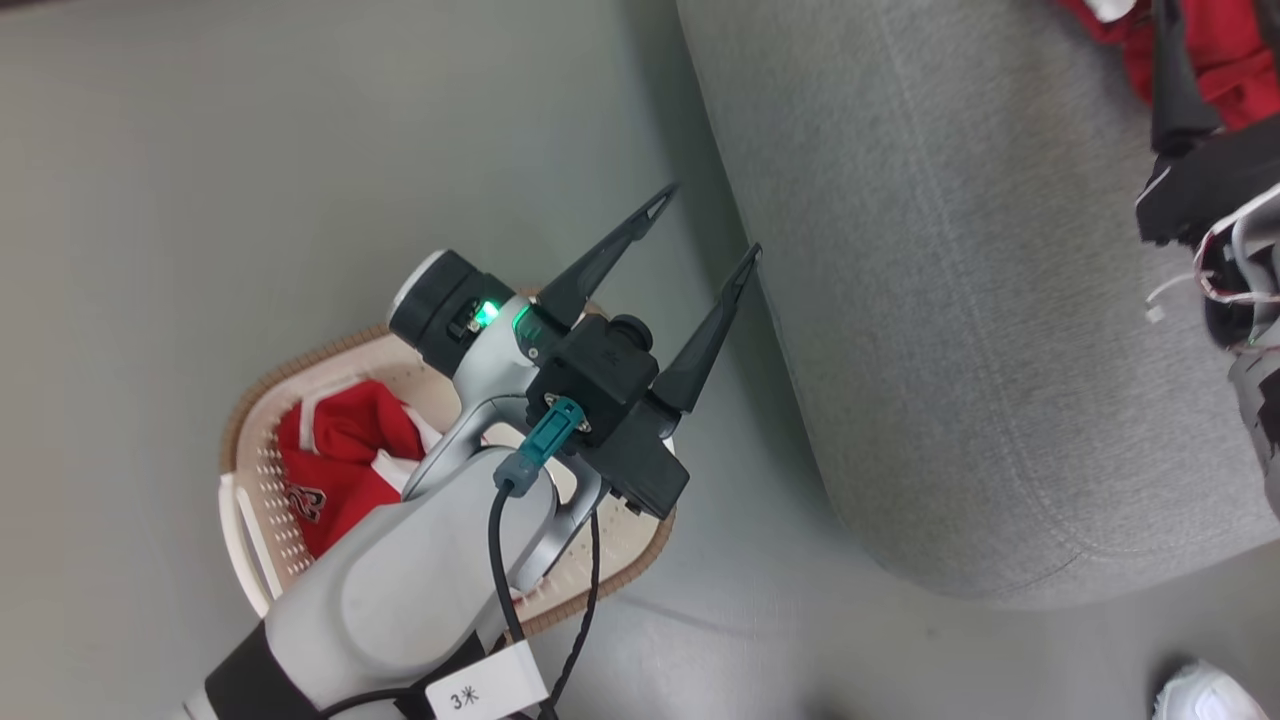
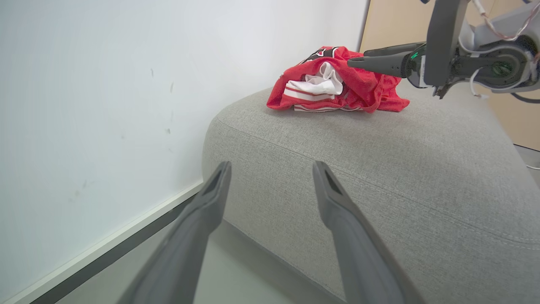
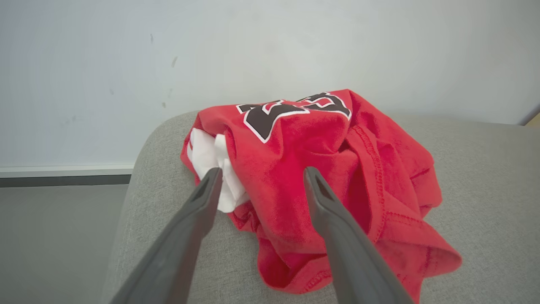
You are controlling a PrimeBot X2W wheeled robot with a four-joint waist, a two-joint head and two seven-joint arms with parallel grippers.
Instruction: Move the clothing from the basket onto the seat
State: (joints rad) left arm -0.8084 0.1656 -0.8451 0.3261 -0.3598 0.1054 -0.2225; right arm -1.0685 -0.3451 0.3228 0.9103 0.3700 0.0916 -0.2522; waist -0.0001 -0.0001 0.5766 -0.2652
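My left gripper (image 1: pixel 710 220) is wide open with nothing between the fingers. It hangs above the basket (image 1: pixel 240 410), over its far right side, fingers pointing toward the near edge of the seat (image 1: pixel 950 300). In the left wrist view the two fingertips frame the seat's rounded corner, with the white wall (image 2: pixel 84 84) to the left.

My right gripper (image 3: pixel 262 170) is also spread wide and grips nothing. It sits over the seat, tips right at the jersey (image 3: pixel 291 139). Tips look very close to the cloth; I cannot tell if they touch it.

The jersey is a crumpled red heap on the seat top, toward the far end by the wall. It has dark white-edged letters on top, and white fabric and stripes show at its left side. It rests on the grey fabric only.

A second red garment (image 1: pixel 345 440) is in the basket, bunched on the left side, with white trim and a dark mark on it. My left arm covers part of the basket's inside.

The basket stands on the grey floor (image 1: pixel 300 150), just left of the seat, close but apart. A white shoe tip (image 1: pixel 1205 695) is on the floor near right.
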